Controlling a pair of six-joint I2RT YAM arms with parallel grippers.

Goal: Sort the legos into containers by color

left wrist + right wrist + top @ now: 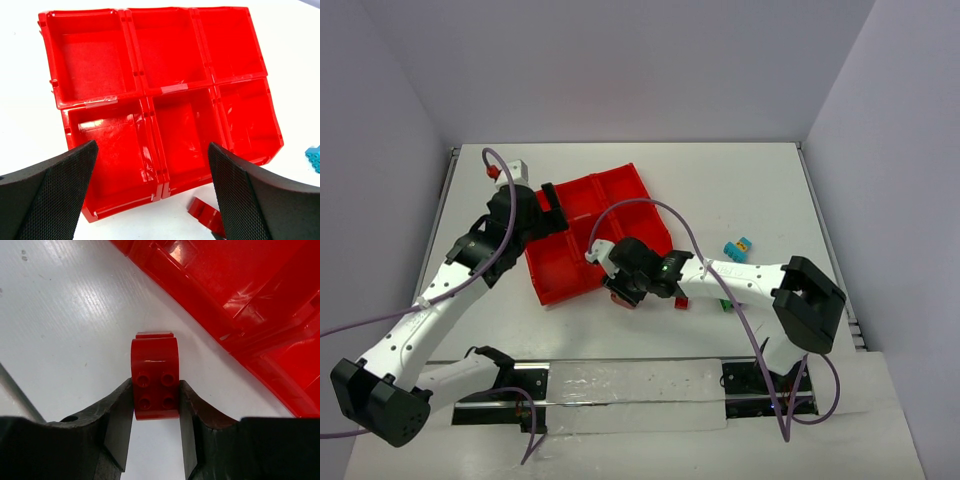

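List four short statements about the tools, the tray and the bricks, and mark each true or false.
1. The right tool is shut on a red brick. True.
2. The left tool grips a brick. False: it is open and holds nothing, above the tray.
3. In the left wrist view, all six compartments of the tray hold no bricks. True.
4. The light blue brick lies in the tray. False: it lies on the table, right of the tray.
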